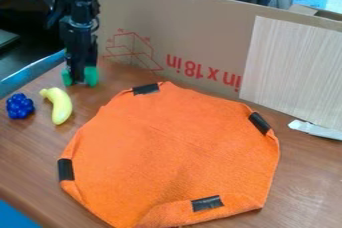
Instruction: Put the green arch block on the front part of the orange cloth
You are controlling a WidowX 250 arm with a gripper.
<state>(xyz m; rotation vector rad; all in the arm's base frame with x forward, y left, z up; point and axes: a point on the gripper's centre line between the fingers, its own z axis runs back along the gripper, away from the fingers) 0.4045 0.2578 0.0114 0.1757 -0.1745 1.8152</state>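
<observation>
The gripper [79, 78] hangs low over the table's upper left, pointing down, its black fingers at a green block that shows on both sides of them. Just below and left of it lies a yellow toy banana [61, 107], its stem toward the upper left. Left of the banana is a cluster of dark blue toy grapes [20, 106]. An orange cloth [174, 147] with folded edges is spread over the middle of the table, and strips of black tape sit along its border. Neither toy touches the cloth.
The brown wooden table [307, 177] is bounded at the back by a tall cardboard panel [200, 32]. A pale wood-grain board [294, 67] leans at the right, with a white scrap [316, 129] at its foot. A blue edge [33, 70] runs along the left.
</observation>
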